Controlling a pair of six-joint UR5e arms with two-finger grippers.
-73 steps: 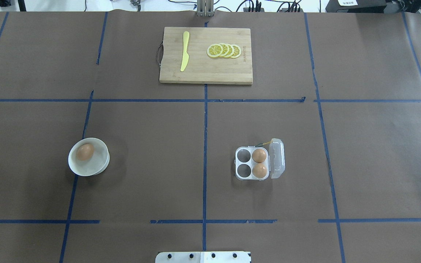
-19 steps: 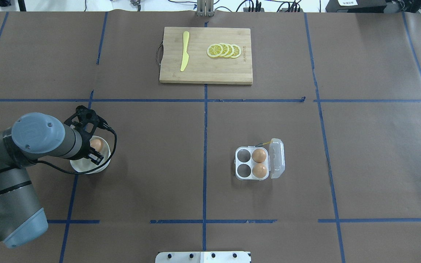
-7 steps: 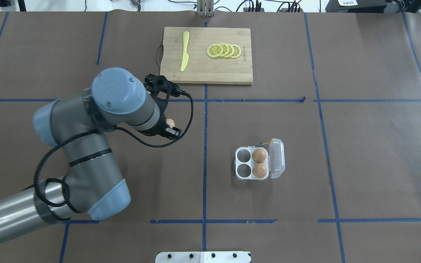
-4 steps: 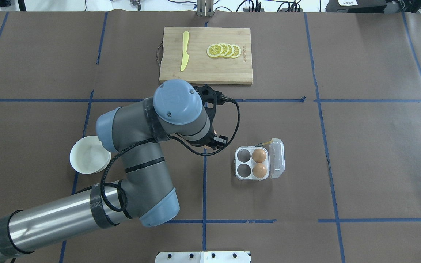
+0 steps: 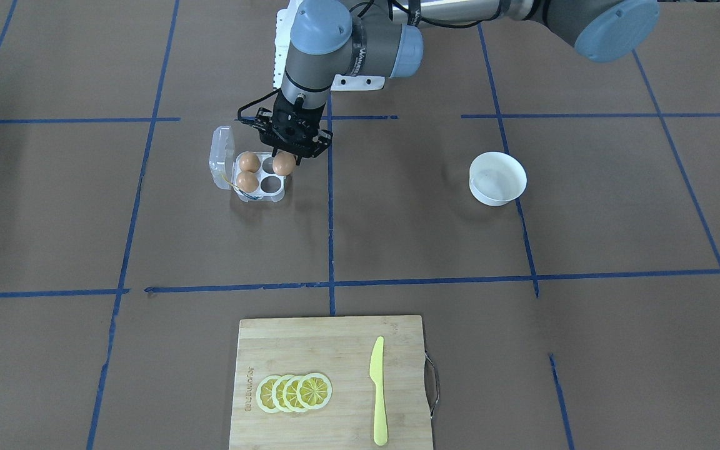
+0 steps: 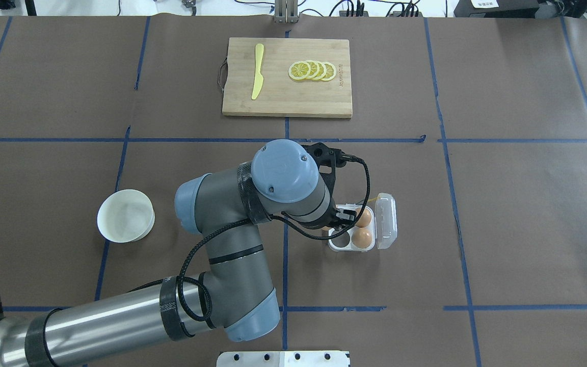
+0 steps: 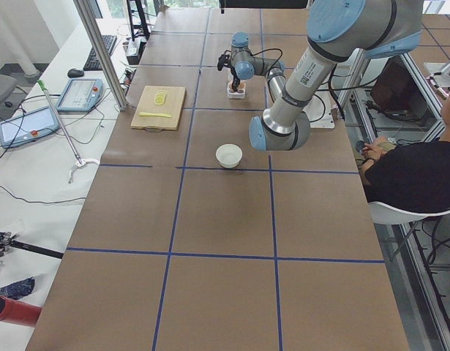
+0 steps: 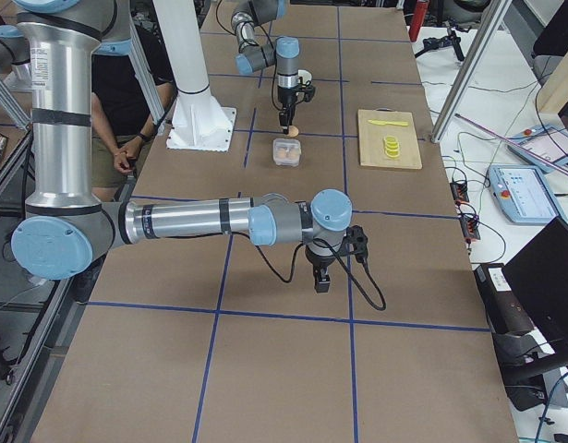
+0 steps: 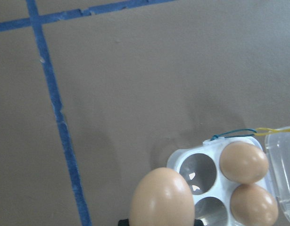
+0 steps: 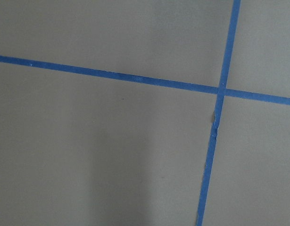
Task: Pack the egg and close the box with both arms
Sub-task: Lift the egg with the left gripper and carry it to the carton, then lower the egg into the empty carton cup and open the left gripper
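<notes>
My left gripper (image 5: 286, 156) is shut on an orange-brown egg (image 5: 284, 165) and holds it just above the clear box (image 5: 277, 195), over its empty cells on the robot's left side. In the left wrist view the held egg (image 9: 163, 197) hangs beside an empty cell (image 9: 197, 168). Two more eggs (image 6: 363, 218) (image 6: 362, 237) sit in the box's other cells. The box lid (image 6: 387, 220) stands open. The overhead view shows the wrist covering most of the left gripper (image 6: 345, 216). My right gripper (image 8: 321, 280) hangs above bare table; I cannot tell if it is open.
An empty white bowl (image 6: 125, 223) stands left of the box. A wooden cutting board (image 6: 293, 97) with a yellow knife (image 6: 258, 71) and lemon slices (image 6: 313, 71) lies at the far middle. A person sits beside the table (image 7: 415, 175).
My left arm took the egg out of the bowl and carried it right, from mid-table to just over the box. The bowl is now empty.
</notes>
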